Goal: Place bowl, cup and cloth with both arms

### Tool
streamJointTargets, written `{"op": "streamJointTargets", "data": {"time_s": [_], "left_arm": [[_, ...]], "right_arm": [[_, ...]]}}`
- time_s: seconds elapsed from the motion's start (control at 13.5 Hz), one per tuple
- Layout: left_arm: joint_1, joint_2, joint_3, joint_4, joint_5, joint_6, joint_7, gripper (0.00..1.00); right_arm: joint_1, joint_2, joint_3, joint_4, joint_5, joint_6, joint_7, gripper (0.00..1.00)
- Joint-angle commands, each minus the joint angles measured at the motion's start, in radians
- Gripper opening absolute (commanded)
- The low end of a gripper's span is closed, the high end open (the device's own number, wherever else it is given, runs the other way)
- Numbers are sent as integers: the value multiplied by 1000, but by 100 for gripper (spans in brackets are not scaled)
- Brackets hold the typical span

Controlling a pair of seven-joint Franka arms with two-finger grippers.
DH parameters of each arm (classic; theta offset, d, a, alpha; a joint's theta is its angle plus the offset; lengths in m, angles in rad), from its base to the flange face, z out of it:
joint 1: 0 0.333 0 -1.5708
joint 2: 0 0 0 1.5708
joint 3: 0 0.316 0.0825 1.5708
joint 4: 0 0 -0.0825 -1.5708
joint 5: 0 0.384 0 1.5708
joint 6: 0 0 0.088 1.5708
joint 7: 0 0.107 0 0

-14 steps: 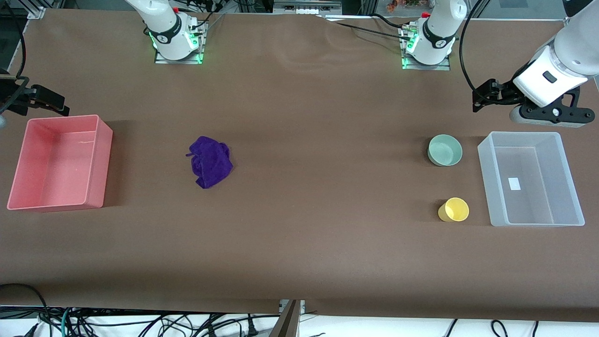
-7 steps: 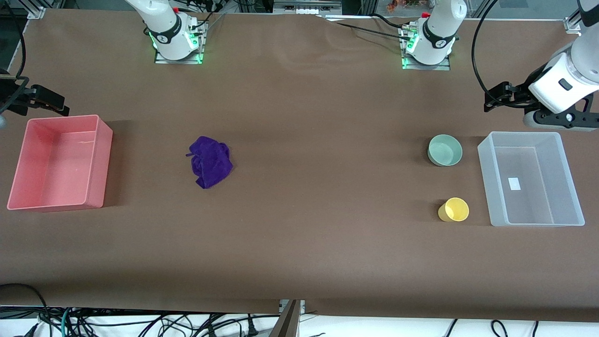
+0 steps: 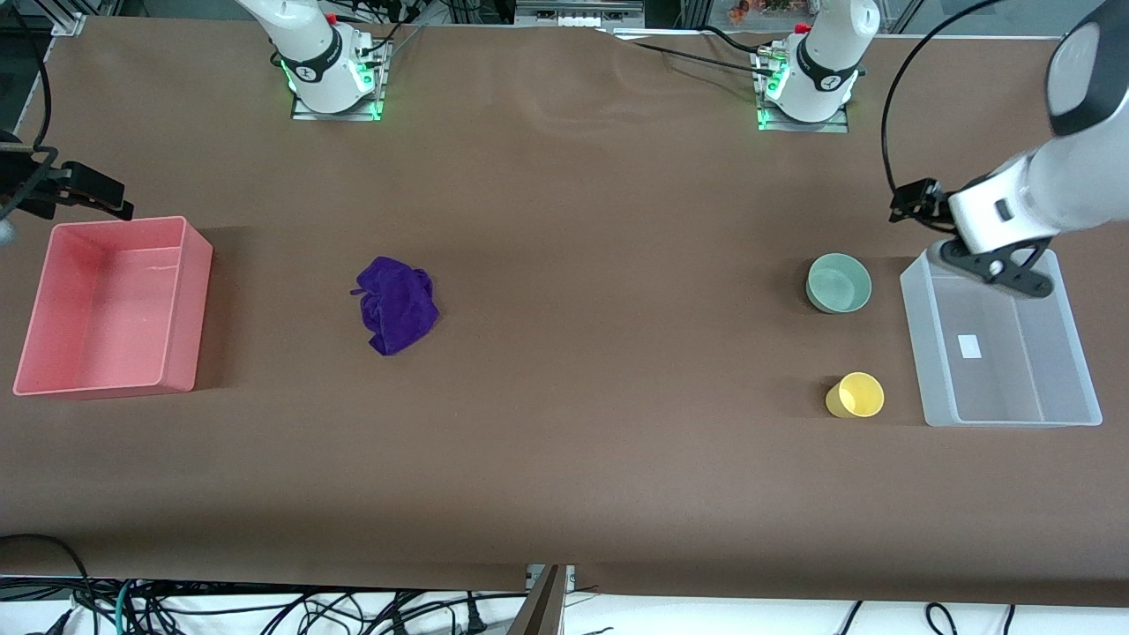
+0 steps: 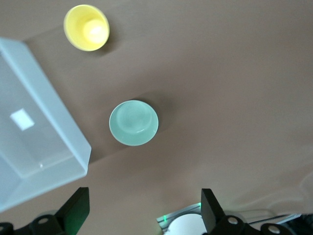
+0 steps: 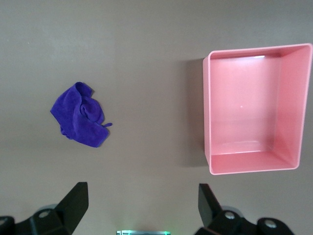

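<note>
Both hands are spread wide open and empty. The left hand (image 4: 142, 215) hangs over the tabletop (image 3: 600, 220) by the clear bin (image 3: 1072, 344) and the mint bowl (image 3: 839, 283). The yellow cup (image 3: 855, 395) sits nearer the camera than the bowl. The right hand (image 5: 139, 210) is up near the pink bin (image 3: 40, 309), with the purple cloth (image 3: 397, 304) lying well apart from that bin.

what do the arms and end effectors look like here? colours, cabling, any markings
Both arms are white with rounded joints, dark bands and green lights at their bases. A black cable loops off the left arm. The left end effector and right end effector have black, wedge-shaped fingers. No sleeves.
</note>
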Motion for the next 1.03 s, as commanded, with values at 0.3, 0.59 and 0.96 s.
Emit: {"op": "streamJointTargets", "data": {"time_s": [0.3,0.59,0.96], "left_arm": [[54,95,-5,-240,26,407,432,100],[80,88,-5,-469,94,707,463,100],[80,131,-6,-594,168,865,465,100]], "right_arm": [[54,133,22,11,15,15,-1,99],[106,237,39,-12,45,139,42,99],[196,289,78,-160,59,431,302,99]]}}
